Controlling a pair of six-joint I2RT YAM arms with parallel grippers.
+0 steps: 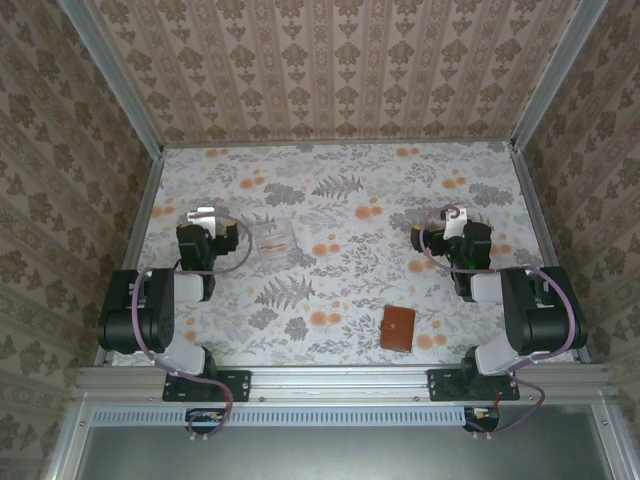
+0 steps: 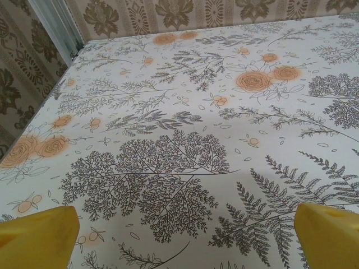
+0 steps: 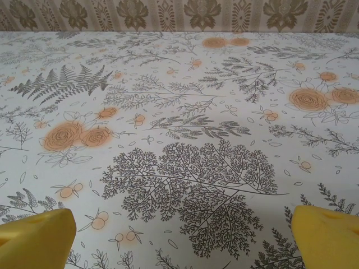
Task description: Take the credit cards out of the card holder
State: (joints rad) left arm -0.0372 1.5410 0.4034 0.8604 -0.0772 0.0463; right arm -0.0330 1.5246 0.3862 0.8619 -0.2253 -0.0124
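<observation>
The card holder [image 1: 397, 328], a small reddish-brown leather wallet, lies folded shut on the floral table near the front edge, right of centre. The credit cards are hidden. My left gripper [image 1: 203, 215] rests at the left side of the table, far from the holder. My right gripper [image 1: 455, 216] sits at the right, behind the holder and well apart from it. In the left wrist view the gripper [image 2: 185, 241] is open, its yellow fingertips [image 2: 36, 238] wide apart over bare tablecloth. The right gripper [image 3: 182, 238] is equally open, yellow fingertips [image 3: 328, 235] spread with nothing between them.
A small clear plastic box [image 1: 275, 238] stands just right of the left gripper. Patterned walls close the table in at the back and both sides, with a metal frame post [image 2: 56, 25] at the far left corner. Both arm bases sit on the front rail [image 1: 340, 382].
</observation>
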